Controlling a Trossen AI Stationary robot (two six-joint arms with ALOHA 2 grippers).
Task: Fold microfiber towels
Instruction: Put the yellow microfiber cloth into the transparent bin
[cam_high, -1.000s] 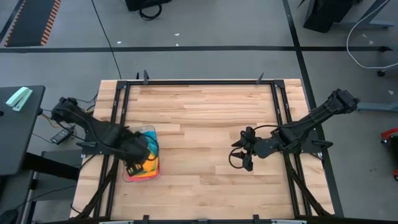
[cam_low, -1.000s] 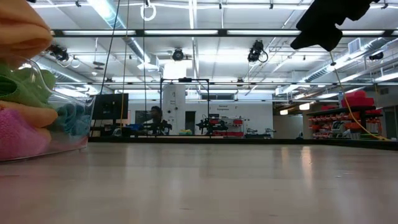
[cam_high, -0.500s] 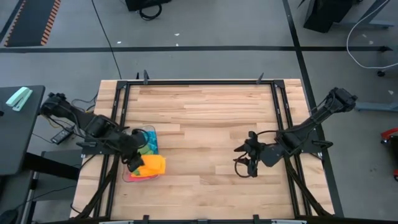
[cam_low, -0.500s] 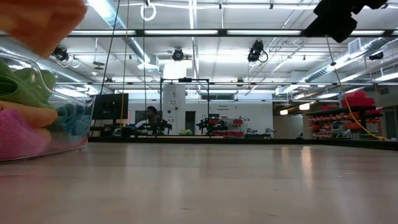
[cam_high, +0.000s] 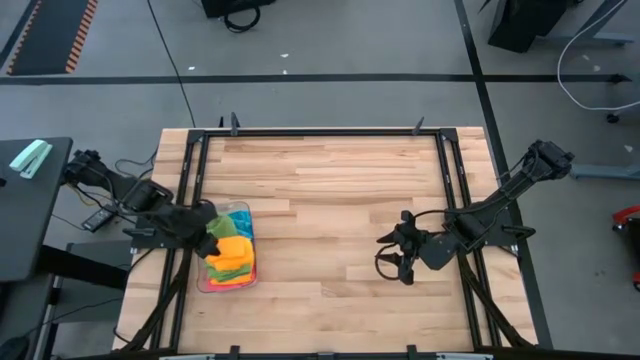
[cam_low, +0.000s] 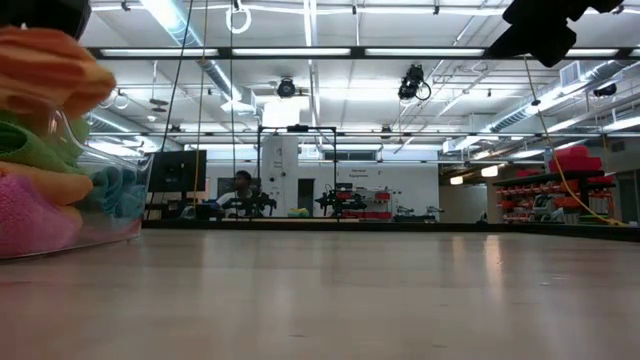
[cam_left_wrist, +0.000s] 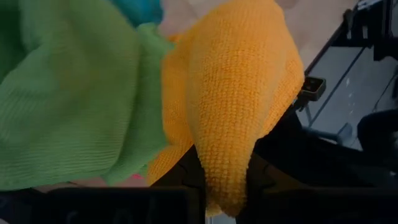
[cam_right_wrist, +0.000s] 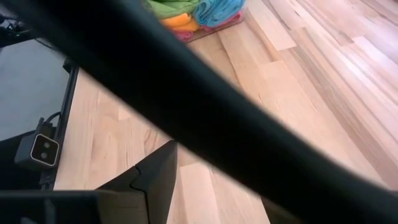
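left tool (cam_left_wrist: 224, 180): pinching orange towel (cam_left_wrist: 233, 106) above tray (cam_high: 205, 282), table's left edge | right tool (cam_high: 392, 262): apparently open, mid-table

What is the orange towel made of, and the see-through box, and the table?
The orange towel looks like soft knitted microfiber: tiny loops cover it and it droops. The clear tray seems to be glossy plastic, since the cloths show through its wall. The table looks like pale wooden planks, with visible grain.
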